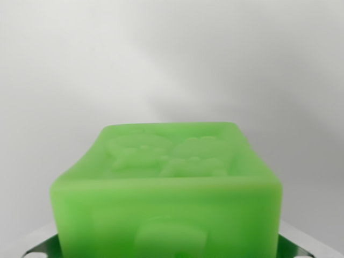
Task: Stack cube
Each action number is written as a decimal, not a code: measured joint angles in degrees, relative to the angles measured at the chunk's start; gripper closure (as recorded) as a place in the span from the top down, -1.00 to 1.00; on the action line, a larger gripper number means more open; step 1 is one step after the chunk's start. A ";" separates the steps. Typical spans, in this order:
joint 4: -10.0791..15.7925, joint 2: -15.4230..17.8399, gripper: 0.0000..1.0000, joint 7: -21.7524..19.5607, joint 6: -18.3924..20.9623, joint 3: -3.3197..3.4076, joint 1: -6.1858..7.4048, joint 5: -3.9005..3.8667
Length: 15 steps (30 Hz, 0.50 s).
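A green cube (169, 183) with raised figures moulded on its faces fills the lower middle of the wrist view, very close to the camera. My gripper (166, 248) is shut on it. One metal finger (42, 246) presses its left side and the other finger (294, 244) its right side at the bottom edge of the picture. The cube's underside and whatever lies below it are hidden. No second cube shows.
Behind the cube there is only a blurred pale grey-white surface (172, 59) with soft shadows. No edges or other objects can be made out.
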<state>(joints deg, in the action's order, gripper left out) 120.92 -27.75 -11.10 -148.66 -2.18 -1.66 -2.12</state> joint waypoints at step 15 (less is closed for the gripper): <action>0.44 5.30 -1.00 0.30 4.74 -0.11 -0.04 0.37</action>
<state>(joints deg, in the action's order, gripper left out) 121.36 -22.46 -10.80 -143.92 -2.30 -1.70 -1.75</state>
